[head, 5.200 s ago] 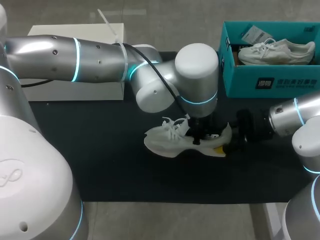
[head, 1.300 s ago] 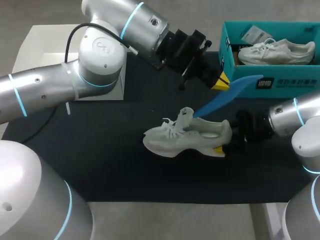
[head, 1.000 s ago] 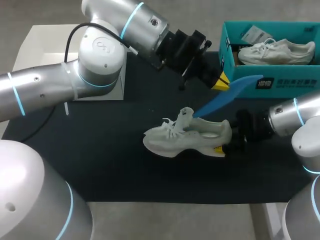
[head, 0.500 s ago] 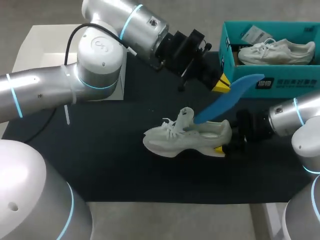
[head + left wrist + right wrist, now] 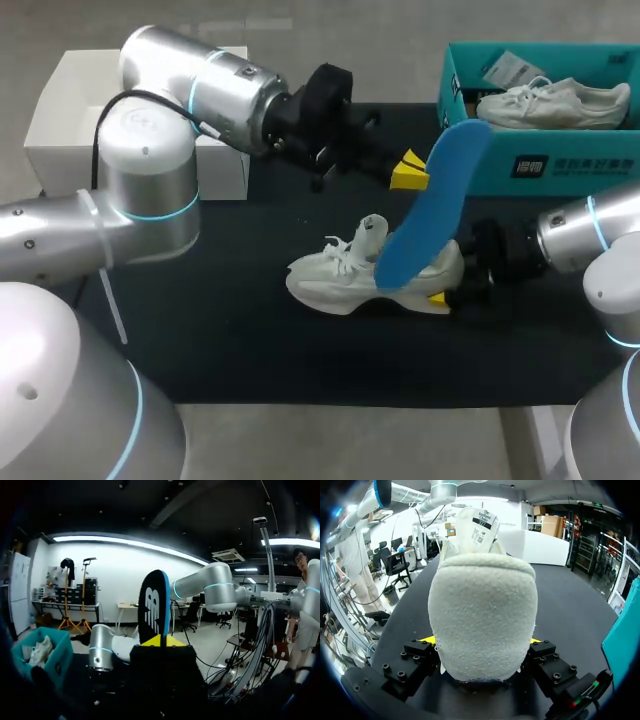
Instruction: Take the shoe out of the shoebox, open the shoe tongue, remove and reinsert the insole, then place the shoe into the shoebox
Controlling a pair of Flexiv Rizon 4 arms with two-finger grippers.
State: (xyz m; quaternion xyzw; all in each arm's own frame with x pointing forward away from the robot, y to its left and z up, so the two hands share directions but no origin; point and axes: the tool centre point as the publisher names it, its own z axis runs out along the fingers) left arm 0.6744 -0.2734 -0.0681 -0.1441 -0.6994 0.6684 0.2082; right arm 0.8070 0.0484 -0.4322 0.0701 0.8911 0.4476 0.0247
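Head camera overhead; right wrist close behind shoe (image 5: 482, 615).

Toe of shoe (image 5: 482, 615) behind heel; shoebox (image 5: 600, 140) edge-cropped.

Silver-grey left arm (image 5: 150, 160) and right arm (image 5: 585, 235), cyan-lit joint rings (image 5: 150, 213), black cable (image 5: 112, 105); black left claw (image 5: 408, 171), yellow tips

The shoe (image 5: 345, 282) lies on the table (image 5: 220, 330), heel in the right hand (image 5: 440, 296), under the insole (image 5: 430, 210) in the left hand (image 5: 408, 172). The shoebox (image 5: 560, 166), holding another shoe (image 5: 550, 103), stands behind, rightward.
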